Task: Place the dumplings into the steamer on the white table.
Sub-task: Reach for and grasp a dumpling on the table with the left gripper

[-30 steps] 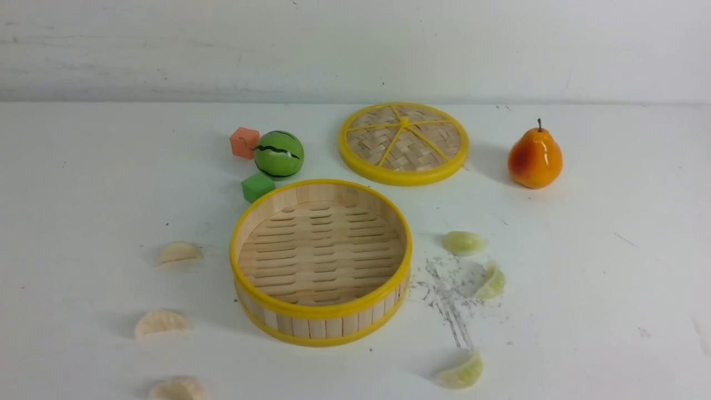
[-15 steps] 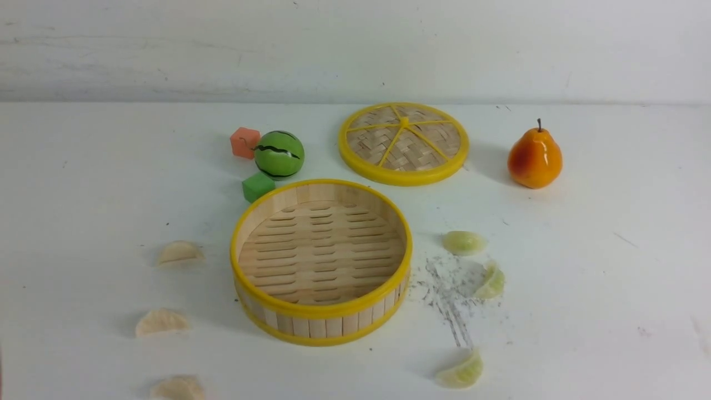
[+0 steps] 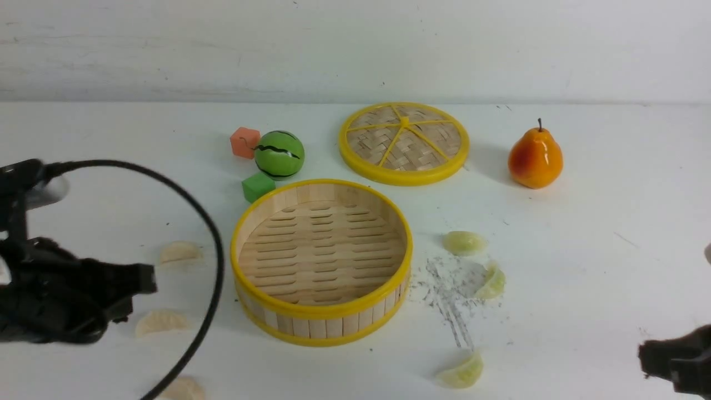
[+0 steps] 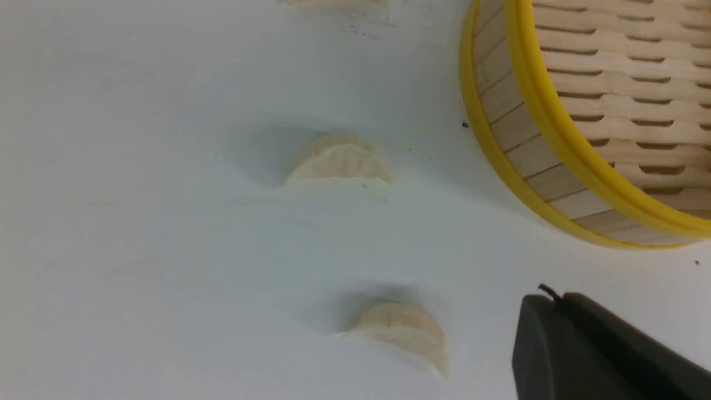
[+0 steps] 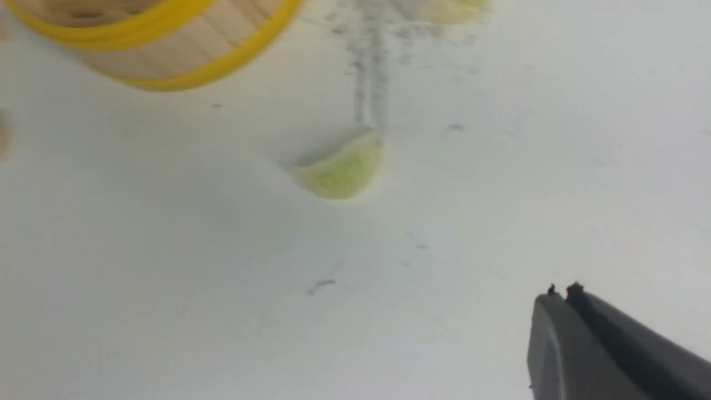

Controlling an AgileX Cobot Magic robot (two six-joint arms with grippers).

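The steamer [image 3: 322, 310] sits mid-table on the white table [image 3: 583, 250], with 3 cream dumplings [image 3: 161, 321] lying in a near-to-far line to its left and 3 green dumplings [image 3: 464, 242] strung out to its right, all outside the basket. The left gripper [image 3: 145, 279] hangs over the cream row, its tip between the far and middle ones. The right gripper [image 3: 647, 355] pokes in at the near right corner, well apart from the nearest green one. Neither carries a dumpling. Each wrist view catches only a dark finger edge, and both grippers are shut. On the far side are the lid [image 3: 404, 143] and a pear [image 3: 535, 158].
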